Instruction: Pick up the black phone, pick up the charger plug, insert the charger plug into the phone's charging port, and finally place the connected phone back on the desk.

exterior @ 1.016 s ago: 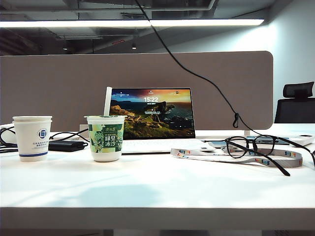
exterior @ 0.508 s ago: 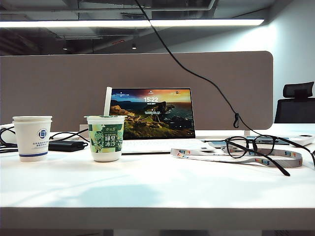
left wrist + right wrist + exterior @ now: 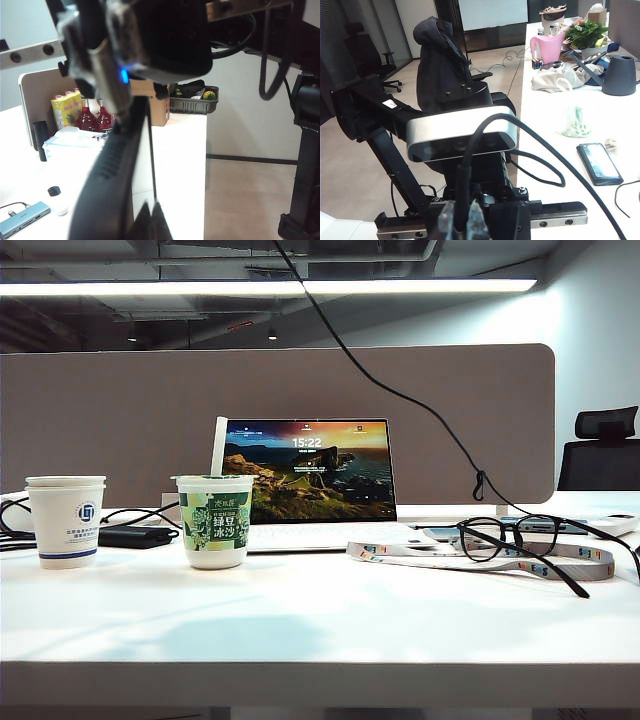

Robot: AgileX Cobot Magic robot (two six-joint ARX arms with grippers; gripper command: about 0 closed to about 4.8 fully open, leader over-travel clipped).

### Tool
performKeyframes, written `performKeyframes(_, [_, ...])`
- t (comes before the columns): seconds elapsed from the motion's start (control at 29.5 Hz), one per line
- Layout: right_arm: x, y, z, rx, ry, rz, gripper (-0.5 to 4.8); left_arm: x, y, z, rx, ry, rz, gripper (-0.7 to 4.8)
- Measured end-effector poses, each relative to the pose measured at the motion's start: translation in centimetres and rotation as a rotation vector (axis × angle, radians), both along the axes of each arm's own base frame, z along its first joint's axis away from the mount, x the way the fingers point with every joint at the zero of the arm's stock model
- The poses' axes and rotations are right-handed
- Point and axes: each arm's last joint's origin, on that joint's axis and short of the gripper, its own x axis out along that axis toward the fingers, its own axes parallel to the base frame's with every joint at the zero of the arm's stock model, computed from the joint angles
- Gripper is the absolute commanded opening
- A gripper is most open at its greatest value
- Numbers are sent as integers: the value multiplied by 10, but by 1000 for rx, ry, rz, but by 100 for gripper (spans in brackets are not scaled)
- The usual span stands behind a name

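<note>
Surveying the desk (image 3: 320, 625): my left gripper (image 3: 150, 220) and right gripper (image 3: 462, 220), both outside the exterior view, are hanging pressed together and pinching the phone and the charger plug. The black phone (image 3: 600, 163) is held well above the white top, in my left gripper. The charger cable (image 3: 400, 395) is dangling toward the glasses (image 3: 510, 538), with its plug hidden. In my judgement, what matters most is keeping the jaws closed, then bringing the plug squarely into the phone's charging port.
</note>
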Motion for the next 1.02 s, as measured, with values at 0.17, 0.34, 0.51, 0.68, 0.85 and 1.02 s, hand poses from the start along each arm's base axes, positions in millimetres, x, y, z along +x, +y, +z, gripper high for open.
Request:
performKeyframes(0.17, [0,0,0,2,-9,0,-6,0,0,0,0,3,0,-7])
performKeyframes(0.34, [0,0,0,-1,-11,-4,-6,0,0,1,-8,19,-4,-7])
performKeyframes(0.51, [0,0,0,-2,-18,-3,-6,0,0,2,-18,20,-7,-7])
performKeyframes(0.68, [0,0,0,1,-29,-2,-6,0,0,2,-22,16,-7,-7])
performKeyframes(0.85, [-1,0,0,1,-30,-1,-6,0,0,2,-26,9,-7,-7])
performKeyframes(1.02, [-1,0,2,7,-38,5,-6,0,0,4,-37,-10,-8,-7])
